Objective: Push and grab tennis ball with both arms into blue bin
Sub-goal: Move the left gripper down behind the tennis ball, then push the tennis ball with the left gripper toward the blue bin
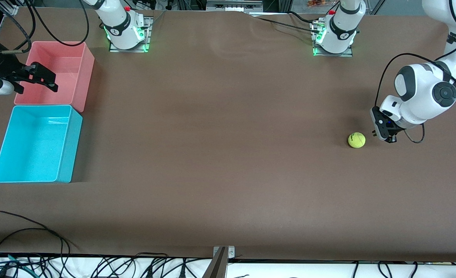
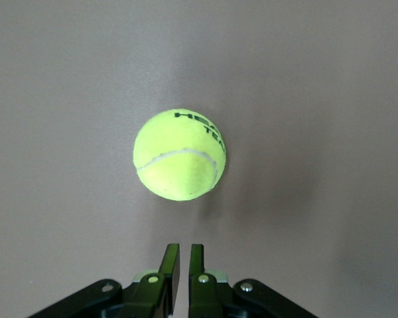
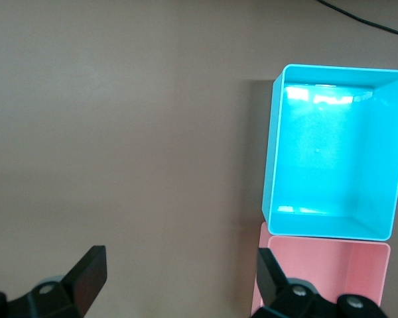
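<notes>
Left gripper (image 1: 385, 136) low over the brown worktop (image 1: 228, 154), fingers nearly together, holding nothing, tennis ball (image 1: 356, 140) on the worktop just beside its fingertips, apart from them, right gripper (image 1: 38, 79) spread wide and empty over the pink bin (image 1: 79, 58), blue bin (image 1: 72, 146) touching the pink one

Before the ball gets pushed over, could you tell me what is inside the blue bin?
Nothing shows inside the blue bin: the front and right wrist views show only its bare floor. The tennis ball lies on the table by the left tool.
</notes>
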Available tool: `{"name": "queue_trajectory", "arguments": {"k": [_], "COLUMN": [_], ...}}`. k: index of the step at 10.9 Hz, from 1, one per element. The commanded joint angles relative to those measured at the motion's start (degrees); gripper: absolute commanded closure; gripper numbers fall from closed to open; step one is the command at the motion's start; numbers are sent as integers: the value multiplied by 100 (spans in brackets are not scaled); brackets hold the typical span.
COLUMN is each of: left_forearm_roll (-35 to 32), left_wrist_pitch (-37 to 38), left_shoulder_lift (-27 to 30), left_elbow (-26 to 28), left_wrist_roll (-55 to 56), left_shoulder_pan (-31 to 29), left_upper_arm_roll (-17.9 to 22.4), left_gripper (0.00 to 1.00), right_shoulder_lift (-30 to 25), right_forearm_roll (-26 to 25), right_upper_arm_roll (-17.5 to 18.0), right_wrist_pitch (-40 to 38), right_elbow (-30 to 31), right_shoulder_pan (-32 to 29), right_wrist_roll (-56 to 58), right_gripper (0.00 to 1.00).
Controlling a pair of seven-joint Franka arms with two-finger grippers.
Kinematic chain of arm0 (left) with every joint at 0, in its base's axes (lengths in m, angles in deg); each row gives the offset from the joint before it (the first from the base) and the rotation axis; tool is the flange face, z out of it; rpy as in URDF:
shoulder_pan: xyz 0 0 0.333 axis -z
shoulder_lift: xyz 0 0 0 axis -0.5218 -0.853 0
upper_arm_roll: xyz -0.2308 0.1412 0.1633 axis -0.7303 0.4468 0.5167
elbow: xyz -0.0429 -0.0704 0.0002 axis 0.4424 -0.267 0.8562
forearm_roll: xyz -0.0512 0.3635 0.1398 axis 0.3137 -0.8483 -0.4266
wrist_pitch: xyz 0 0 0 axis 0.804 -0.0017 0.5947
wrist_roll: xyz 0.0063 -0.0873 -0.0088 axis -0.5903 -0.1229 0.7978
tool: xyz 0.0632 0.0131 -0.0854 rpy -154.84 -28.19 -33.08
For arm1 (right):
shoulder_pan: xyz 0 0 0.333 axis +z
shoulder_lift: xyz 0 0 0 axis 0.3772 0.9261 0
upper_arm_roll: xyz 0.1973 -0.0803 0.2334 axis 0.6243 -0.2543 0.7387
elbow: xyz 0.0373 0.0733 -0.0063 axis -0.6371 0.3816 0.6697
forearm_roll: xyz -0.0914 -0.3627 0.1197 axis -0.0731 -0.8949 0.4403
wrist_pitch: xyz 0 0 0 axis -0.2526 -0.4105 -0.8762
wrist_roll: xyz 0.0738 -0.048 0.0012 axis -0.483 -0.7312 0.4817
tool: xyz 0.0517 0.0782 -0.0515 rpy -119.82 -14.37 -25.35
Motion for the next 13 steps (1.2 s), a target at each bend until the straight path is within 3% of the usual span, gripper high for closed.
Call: {"name": "queue_trajectory", "arguments": {"k": [1,6,13], "left_forearm_roll": [181,269,497], "left_wrist_pitch": [-99,-591,-836], "left_shoulder_lift": [-169,-687,-951], "left_elbow": [-81,-212,-239], "left_wrist_roll": [-459,-705,-687], "left_shoulder_pan": [-69,-131,-52], "left_upper_arm_roll": [-19,-19,-28], "left_gripper": [90,91,91], "right_shoulder_lift": [15,15,6], "right_forearm_roll": [49,49,49], "right_upper_arm_roll": [-1,-1,78], "right_wrist_pitch": [-117,-117,-117], "right_elbow": [-136,-136,-145], "right_shoulder_pan": [15,15,15], "right_wrist_roll": [-50,-42,-42], "right_gripper": [0,0,0]}}
